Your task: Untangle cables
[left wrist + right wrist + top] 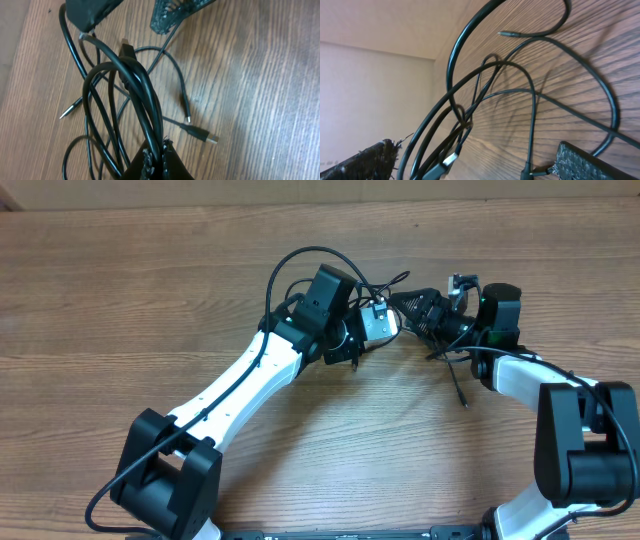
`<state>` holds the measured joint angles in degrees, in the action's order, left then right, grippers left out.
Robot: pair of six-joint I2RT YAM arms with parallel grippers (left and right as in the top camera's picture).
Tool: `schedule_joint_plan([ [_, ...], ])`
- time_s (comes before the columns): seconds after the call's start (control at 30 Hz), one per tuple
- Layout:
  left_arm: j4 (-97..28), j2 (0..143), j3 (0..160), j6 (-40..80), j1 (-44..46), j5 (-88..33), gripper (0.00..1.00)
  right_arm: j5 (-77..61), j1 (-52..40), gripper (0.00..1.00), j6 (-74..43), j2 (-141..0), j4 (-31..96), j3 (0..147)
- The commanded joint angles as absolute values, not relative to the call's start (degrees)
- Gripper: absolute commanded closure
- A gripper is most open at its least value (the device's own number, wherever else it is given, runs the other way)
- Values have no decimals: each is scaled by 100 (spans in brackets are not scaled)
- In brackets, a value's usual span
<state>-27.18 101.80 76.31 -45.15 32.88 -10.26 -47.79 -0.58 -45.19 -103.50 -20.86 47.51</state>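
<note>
Several thin black cables lie tangled on the wooden table. In the overhead view the bundle sits between both grippers, and one cable end trails toward the front. My left gripper is shut on two thicker strands of the bundle; it also shows in the overhead view. My right gripper is open, its fingers on either side of the cables, and faces the left one. A USB plug and a small plug lie loose. Another USB plug hangs between the right fingers.
The wooden table runs to a pale wall at the far edge. A black loop arches over the left wrist. A thin jack tip points out to the left of the bundle.
</note>
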Motion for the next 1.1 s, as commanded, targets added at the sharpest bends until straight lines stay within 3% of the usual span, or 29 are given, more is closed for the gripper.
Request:
schedule_joint_plan([
  [0.0, -2670, 10114, 7710, -4497, 3260, -836, 94, -4987, -80, 0, -4491, -10385, -2139, 4733],
  [0.6, -2346, 10114, 7710, -4628, 3422, -880, 96, -5048, -449, 0, -4445, -10383, -2134, 4733],
  [1.07, -714, 10112, 7859, -3588, 3420, 165, 96, -4547, -526, 0, -4296, -10383, -1476, 4731],
])
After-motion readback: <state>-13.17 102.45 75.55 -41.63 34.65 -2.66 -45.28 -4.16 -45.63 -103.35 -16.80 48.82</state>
